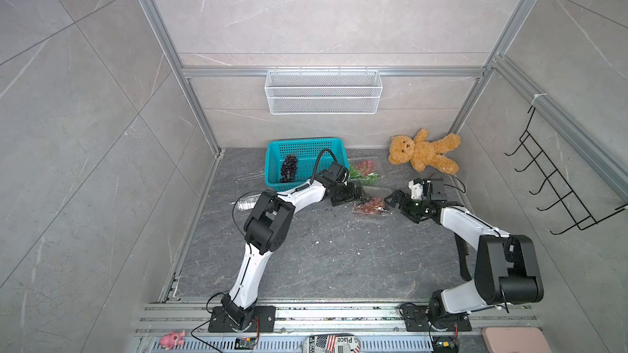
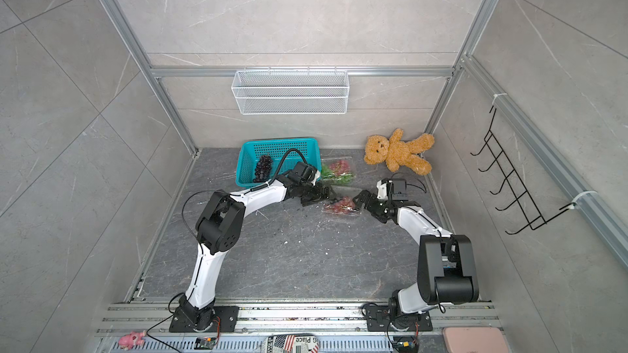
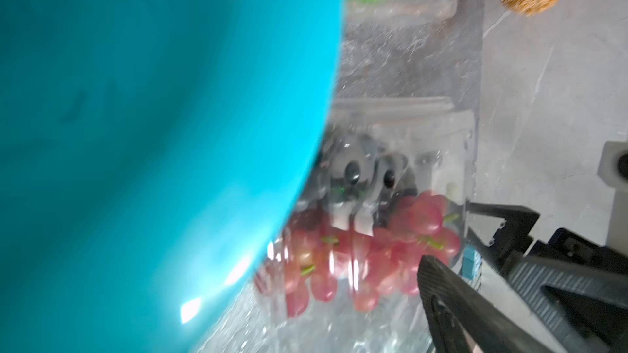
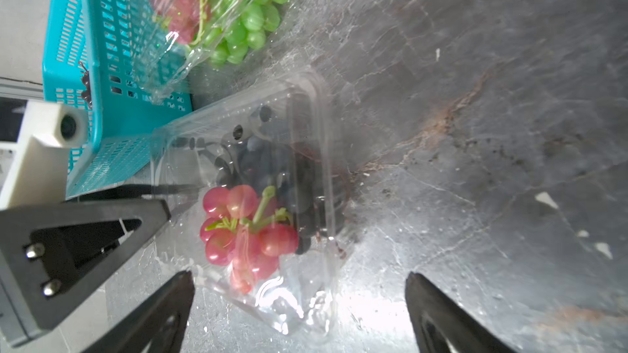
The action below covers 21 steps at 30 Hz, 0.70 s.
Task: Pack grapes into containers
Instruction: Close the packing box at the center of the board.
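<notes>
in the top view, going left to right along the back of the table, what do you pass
teal basket holding dark grapes -> green and pink grapes in a clear box -> teddy bear

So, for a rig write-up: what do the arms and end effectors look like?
The left arm and right arm match: smooth white link shells, bulky black joint housings, black base plates. A thin black cable loops at the left wrist. The left end effector and right end effector are black, with tapered, wedge-shaped fingers. I can read no markings.
</notes>
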Motion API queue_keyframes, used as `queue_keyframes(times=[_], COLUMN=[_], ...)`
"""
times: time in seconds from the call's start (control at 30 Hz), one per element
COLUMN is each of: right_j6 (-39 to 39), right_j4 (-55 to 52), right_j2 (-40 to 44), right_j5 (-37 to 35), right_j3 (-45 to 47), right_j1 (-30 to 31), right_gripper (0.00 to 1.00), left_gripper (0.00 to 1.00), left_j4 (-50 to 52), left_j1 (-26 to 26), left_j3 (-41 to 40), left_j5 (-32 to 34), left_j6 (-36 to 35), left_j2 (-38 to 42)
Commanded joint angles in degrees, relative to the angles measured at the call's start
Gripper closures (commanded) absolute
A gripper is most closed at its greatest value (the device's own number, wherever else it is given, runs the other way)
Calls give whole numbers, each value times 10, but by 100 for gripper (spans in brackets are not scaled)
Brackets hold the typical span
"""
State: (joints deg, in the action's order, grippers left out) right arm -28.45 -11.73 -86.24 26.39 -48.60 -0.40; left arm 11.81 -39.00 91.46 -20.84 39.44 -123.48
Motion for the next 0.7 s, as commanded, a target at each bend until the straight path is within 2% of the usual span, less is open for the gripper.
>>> queue_keyframes(times=[0.0,0.17,0.27,0.33,0.53,0.67], right_j6=[1,-12,-16,-19,-29,-28], right_j4=[0,33,41,46,63,63], right_j2=[-19,-56,-72,-84,-104,-104], right_j5=[9,20,17,18,17,17], right_j3=[-30,-49,-59,-65,-64,-63], right_j1=[1,6,14,19,25,25], right_gripper=[1,5,10,12,17,18], left_gripper=[2,8,13,18,43,50], left_j4=[-65,-278,-378,-416,-546,-565], left_j1=[1,0,-3,-4,-6,-7], left_j3=[-114,-283,-344,-358,-389,-382], left_j5=[39,11,5,-4,-14,-19], left_j6=[-9,70,118,140,216,235], left_j2=[132,194,196,187,143,123])
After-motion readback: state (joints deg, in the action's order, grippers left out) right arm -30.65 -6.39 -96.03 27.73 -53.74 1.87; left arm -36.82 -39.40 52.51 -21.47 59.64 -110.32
